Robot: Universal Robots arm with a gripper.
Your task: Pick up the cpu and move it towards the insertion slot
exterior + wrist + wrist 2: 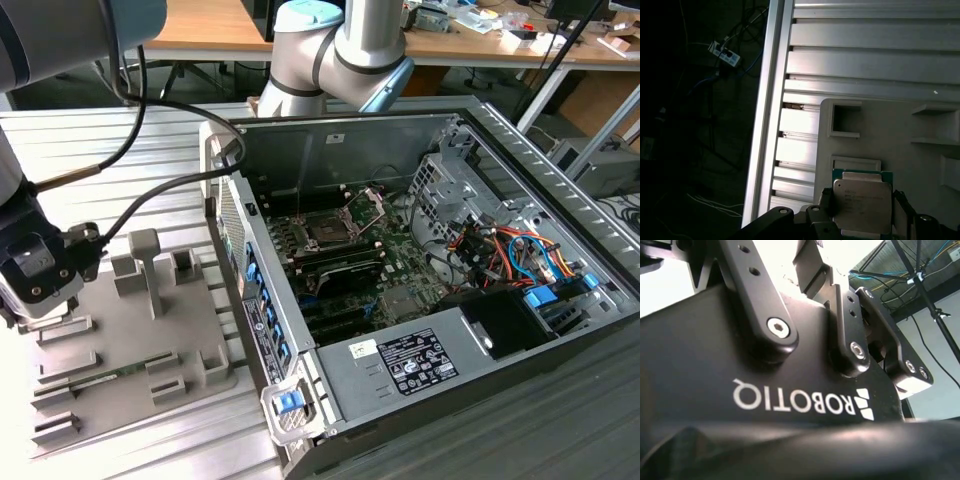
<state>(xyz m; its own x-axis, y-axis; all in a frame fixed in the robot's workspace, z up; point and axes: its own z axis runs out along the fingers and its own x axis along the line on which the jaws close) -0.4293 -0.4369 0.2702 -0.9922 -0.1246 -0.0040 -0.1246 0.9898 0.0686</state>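
At the exterior view's left, the gripper (42, 305) hangs low over the far-left edge of the grey fixture plate (110, 322). Its own bulk hides its tips and whatever is under them, and black cables (150, 108) loop from it toward the arm (350, 50) at the top. In the first wrist view the gripper (862, 199) is clamped on the cpu (862, 205), with a dark finger (826, 198) against one side and its twin against the other. The chip's pale metal top faces the camera, its near edge is cut off by the frame, and its print is too faint to make out. It hangs above the fixture plate (880, 125), clear of its pockets. The ribbed aluminium table (865, 65) lies beyond, with dark floor past its rail. The second wrist view is crowded by the gripper's black link bars (760, 300) seen close up, so the tips are out of sight. Farther right in the exterior view stands the open computer case (380, 135). Inside it the insertion slot (325, 230) shows its dark centre, well apart from the gripper, with its retaining plate (368, 203) tilted up. At the right, a tangle of coloured wires (510, 250) hides part of the board.
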